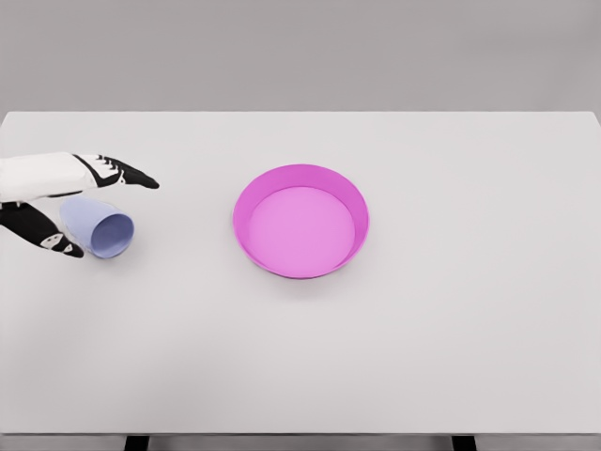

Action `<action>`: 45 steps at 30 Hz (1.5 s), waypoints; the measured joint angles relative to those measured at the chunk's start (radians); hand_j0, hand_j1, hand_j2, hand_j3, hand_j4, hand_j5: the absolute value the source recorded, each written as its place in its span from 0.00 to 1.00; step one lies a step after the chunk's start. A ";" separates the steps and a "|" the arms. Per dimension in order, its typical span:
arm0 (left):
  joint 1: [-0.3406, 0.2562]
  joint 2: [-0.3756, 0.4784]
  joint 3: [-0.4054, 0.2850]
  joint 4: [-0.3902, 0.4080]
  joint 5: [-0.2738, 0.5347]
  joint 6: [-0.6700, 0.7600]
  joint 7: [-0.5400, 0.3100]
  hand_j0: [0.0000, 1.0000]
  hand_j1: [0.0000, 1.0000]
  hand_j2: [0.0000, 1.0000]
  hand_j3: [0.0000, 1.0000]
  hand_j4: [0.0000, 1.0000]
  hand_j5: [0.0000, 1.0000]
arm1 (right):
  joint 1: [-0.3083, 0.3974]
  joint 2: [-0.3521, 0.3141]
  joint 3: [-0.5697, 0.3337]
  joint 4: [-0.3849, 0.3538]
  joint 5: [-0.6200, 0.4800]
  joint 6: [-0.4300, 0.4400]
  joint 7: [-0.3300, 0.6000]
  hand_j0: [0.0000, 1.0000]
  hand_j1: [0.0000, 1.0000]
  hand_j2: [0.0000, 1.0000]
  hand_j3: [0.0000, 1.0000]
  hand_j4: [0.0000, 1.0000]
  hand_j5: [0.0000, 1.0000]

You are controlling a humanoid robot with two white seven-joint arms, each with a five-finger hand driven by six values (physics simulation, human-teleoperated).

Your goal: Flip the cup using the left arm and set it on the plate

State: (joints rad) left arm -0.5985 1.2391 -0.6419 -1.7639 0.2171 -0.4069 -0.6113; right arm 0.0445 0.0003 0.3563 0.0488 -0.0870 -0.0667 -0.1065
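Observation:
A pale blue cup (101,227) lies on its side near the left edge of the white table (300,357), its mouth turned to the right and toward me. My left hand (113,218) reaches in from the left edge and straddles the cup. Its long fingers (122,174) stretch straight out just beyond the cup, and the thumb (52,240) lies on the cup's near side. The fingers are spread, not closed on the cup. A magenta round plate (300,178) with a raised rim sits at the table's middle, well to the right of the cup.
The table's far edge runs across the top of the view against a grey wall. Bare tabletop separates the cup from the plate.

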 measured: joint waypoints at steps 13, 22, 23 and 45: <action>0.023 0.001 0.001 0.108 0.000 0.001 0.000 1.00 1.00 1.00 1.00 1.00 1.00 | 0.003 0.000 -0.005 0.000 -0.001 0.001 -0.001 1.00 1.00 1.00 1.00 1.00 1.00; 0.022 -0.071 -0.022 0.226 -0.048 -0.008 0.000 1.00 1.00 1.00 1.00 1.00 1.00 | 0.003 0.000 -0.005 0.000 -0.001 0.001 -0.001 1.00 1.00 1.00 1.00 1.00 1.00; 0.022 -0.084 -0.024 0.233 -0.059 -0.008 0.000 1.00 1.00 1.00 1.00 1.00 1.00 | 0.003 0.000 -0.005 0.000 -0.001 0.001 -0.001 1.00 1.00 1.00 1.00 1.00 1.00; 0.017 -0.183 -0.028 0.373 -0.146 -0.002 0.000 1.00 1.00 1.00 1.00 1.00 1.00 | 0.003 0.000 -0.005 0.000 -0.001 0.001 -0.001 1.00 1.00 1.00 1.00 1.00 1.00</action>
State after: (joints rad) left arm -0.5814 1.0564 -0.6697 -1.3904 0.0708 -0.4091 -0.6112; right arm 0.0476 0.0003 0.3513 0.0489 -0.0885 -0.0660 -0.1074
